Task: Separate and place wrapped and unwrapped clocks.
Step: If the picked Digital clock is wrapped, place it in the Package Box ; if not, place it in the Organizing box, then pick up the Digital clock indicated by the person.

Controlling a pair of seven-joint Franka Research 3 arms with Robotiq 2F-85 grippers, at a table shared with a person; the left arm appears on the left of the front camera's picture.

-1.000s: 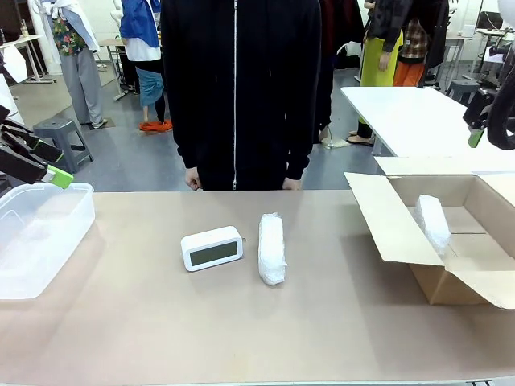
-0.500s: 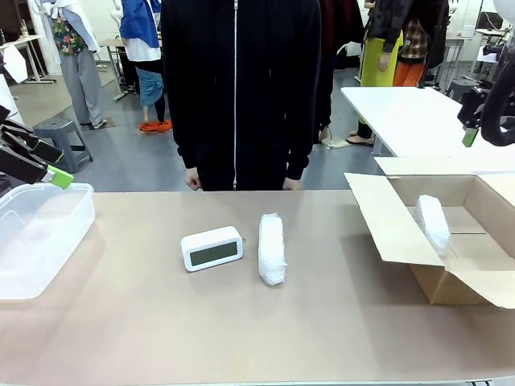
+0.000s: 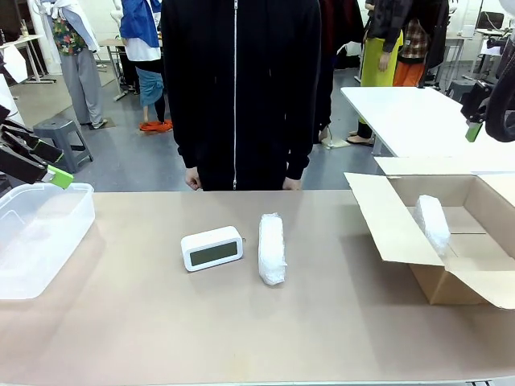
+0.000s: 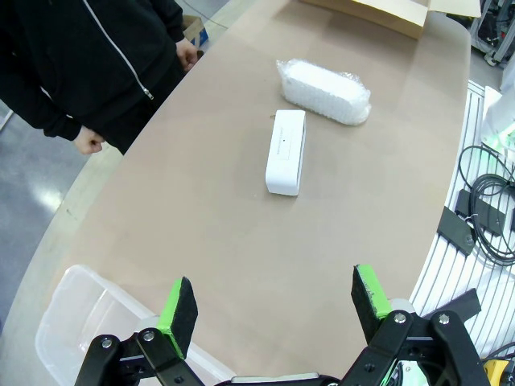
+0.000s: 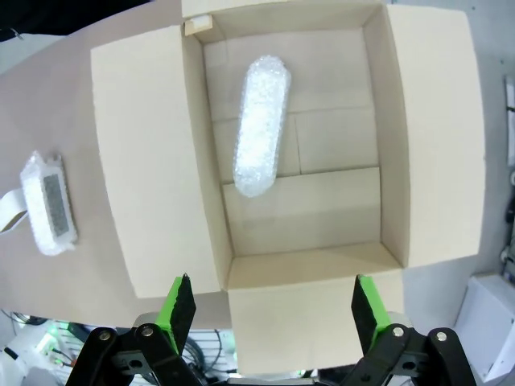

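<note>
Tan tabletop in a busy workshop. A person in a black zip jacket stands at the far edge, top centre of the front view, arms down at the sides.

The bare clock stands upright just left of frame centre, white body, grey-green screen toward the camera. The table bundle, wrapped in white bubbly foam, lies just right of it, near but not touching, with its long axis running away from the camera.

An open cardboard box sits at the right edge of the frame with its flaps folded out. The boxed bundle, also foam-wrapped, lies inside on the box floor. A clear plastic tub sits at the left edge.

Left gripper: in the left wrist view both green pads stand wide apart with nothing between them. It hangs over the tub corner at the lower left of that frame, and the bare clock and table bundle are mid-frame higher up. In the front view it is at the left edge, above the tub rim and well apart from both.

Right gripper: jaws spread wide and empty, looking straight down into the cardboard box. The boxed bundle is upper centre of that frame. In the front view it is high in the upper right corner, partly cut off, above the box and not touching it.
</note>
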